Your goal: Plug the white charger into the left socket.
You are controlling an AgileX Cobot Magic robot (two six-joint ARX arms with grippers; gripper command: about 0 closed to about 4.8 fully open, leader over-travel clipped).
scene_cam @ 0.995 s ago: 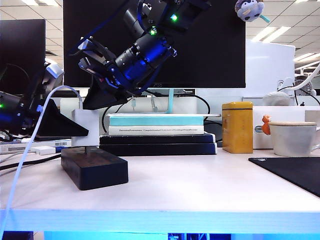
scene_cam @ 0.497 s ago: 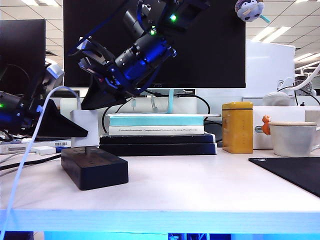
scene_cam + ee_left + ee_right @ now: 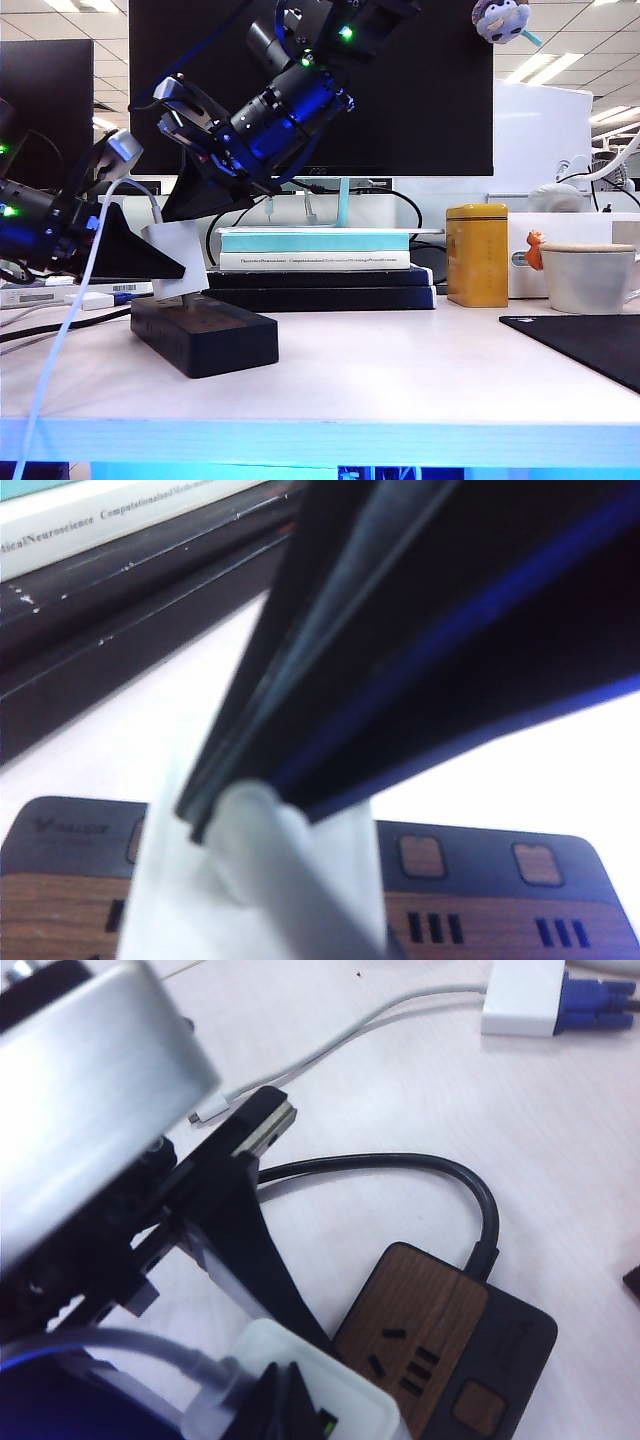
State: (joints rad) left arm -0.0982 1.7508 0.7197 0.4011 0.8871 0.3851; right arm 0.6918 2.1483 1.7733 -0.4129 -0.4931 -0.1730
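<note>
Left gripper (image 3: pixel 165 265): clamped on the white charger (image 3: pixel 178 260), which it holds just above the far-left end of the black power strip (image 3: pixel 205 335). The charger sits tilted, its prongs angled down onto the strip's top face; in the exterior view they meet or nearly meet the surface, but whether they have entered the slots cannot be told. The white cable (image 3: pixel 60 340) trails off the charger and over the table's front edge.

Right gripper (image 3: pixel 195 195): jaws fully closed, empty, poised directly over the charger's top, close but with contact not confirmed.

Power strip: long axis runs from the far-left end toward the right front. The right wrist view shows a wood-faced outlet (image 3: pixel 405 1355) beside the charger (image 3: pixel 320 1400), and the black cord (image 3: pixel 420 1175) leaving from that end.

Judgement: the left socket lies straight below the charger, so the move ahead is a short downward press, after squaring the tilt. The left arm is nearer and carries the load; the right is placed to press from above.

Clearance: the book stack (image 3: pixel 315 265) stands close behind the strip; the table (image 3: pixel 400 370) is open in front and to the right.
</note>
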